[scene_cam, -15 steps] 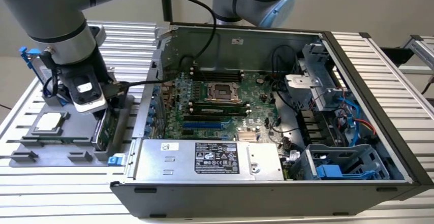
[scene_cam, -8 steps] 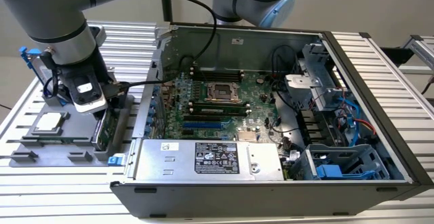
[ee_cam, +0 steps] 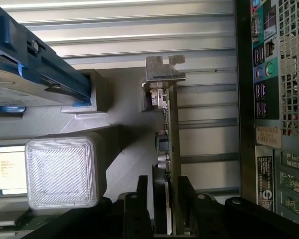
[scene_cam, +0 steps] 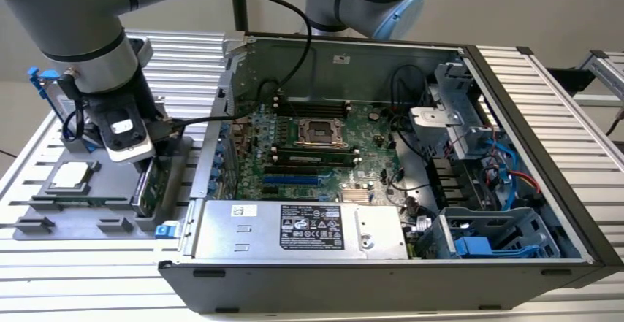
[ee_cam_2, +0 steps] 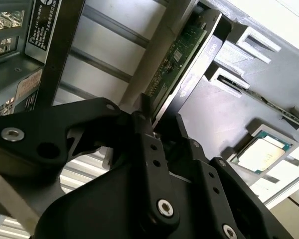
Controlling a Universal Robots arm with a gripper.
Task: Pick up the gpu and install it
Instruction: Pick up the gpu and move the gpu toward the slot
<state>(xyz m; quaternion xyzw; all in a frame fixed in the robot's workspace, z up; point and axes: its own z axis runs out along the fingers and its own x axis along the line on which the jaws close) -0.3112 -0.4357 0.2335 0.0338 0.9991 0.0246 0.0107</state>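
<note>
GPU stands on edge in a slot of the grey moulded holder at the exterior view's left, just beside the open black computer case. It is a thin, flat card with a green circuit board on one face and a black cooler on the other. A notched silver bracket caps one end. In the first wrist view the black end effector straddles the card's edge, and its flat fingers seem to be pinching it from both faces. A square, silver-lidded processor lies flat in the holder nearby. The tabletop is ribbed aluminium.
</note>
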